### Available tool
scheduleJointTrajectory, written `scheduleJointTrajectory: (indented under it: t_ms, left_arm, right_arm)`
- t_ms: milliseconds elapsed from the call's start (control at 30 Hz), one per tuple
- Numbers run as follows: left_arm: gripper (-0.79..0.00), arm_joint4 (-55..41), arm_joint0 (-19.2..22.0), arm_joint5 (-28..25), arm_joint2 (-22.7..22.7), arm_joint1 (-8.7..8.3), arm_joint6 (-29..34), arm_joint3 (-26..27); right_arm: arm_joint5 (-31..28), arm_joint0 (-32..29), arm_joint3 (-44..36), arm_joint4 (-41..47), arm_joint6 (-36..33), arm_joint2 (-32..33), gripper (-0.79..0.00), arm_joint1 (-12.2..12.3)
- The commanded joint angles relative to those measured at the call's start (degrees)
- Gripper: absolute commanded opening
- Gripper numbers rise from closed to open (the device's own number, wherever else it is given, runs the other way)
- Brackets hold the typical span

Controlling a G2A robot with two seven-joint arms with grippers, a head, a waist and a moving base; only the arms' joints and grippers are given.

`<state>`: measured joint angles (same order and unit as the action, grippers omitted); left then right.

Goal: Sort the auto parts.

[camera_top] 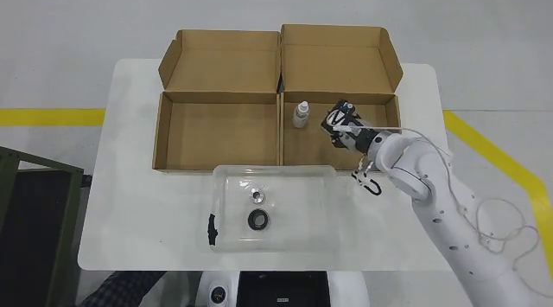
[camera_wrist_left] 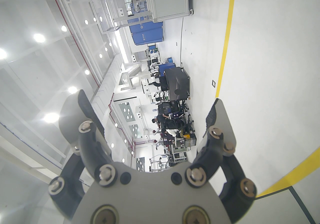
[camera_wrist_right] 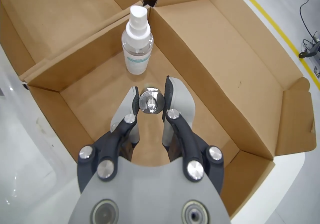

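My right gripper point(camera_wrist_right: 150, 100) is shut on a shiny metal fitting point(camera_wrist_right: 150, 104), held above the floor of the right cardboard box point(camera_top: 380, 147). In the top view this gripper point(camera_top: 339, 120) hangs inside that box, near a small clear spray bottle point(camera_top: 301, 114) that stands upright point(camera_wrist_right: 137, 45). A clear plastic bin point(camera_top: 324, 220) in front of the boxes holds a small metal part point(camera_top: 257, 195), a black ring point(camera_top: 258, 218) and a black strip point(camera_top: 210, 228). My left gripper point(camera_wrist_left: 150, 107) is open with nothing between its fingers, pointing off into the room.
The left cardboard box point(camera_top: 173, 138) stands beside the right one, both with lids folded back. The white table point(camera_top: 130, 177) has free room at its left side. Yellow floor tape point(camera_top: 52, 117) runs past the table.
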<state>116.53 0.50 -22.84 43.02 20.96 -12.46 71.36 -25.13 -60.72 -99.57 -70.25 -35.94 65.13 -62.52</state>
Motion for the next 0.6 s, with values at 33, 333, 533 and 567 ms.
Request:
scheduleJointTrajectory:
  t_ms: [33, 333, 533, 567]
  left_arm:
    - [0.0, 0.0, 0.0, 0.0, 0.0, 0.0, 0.0, 0.0]
    - [0.0, 0.0, 0.0, 0.0, 0.0, 0.0, 0.0, 0.0]
    - [0.0, 0.0, 0.0, 0.0, 0.0, 0.0, 0.0, 0.0]
    - [0.0, 0.0, 0.0, 0.0, 0.0, 0.0, 0.0, 0.0]
  right_arm:
    - [-0.3, 1.81, 1.96, 0.38, -1.7, -1.36, -0.785, -0.34]
    - [-0.47, 6.16, 7.53, 1.44, -3.87, -6.02, -0.785, -1.64]
    - [-0.27, 8.02, 9.7, 1.3, -4.71, -7.74, -0.785, -2.26]
    - [-0.26, 8.26, 10.05, 1.32, -4.89, -7.96, -0.785, -2.34]
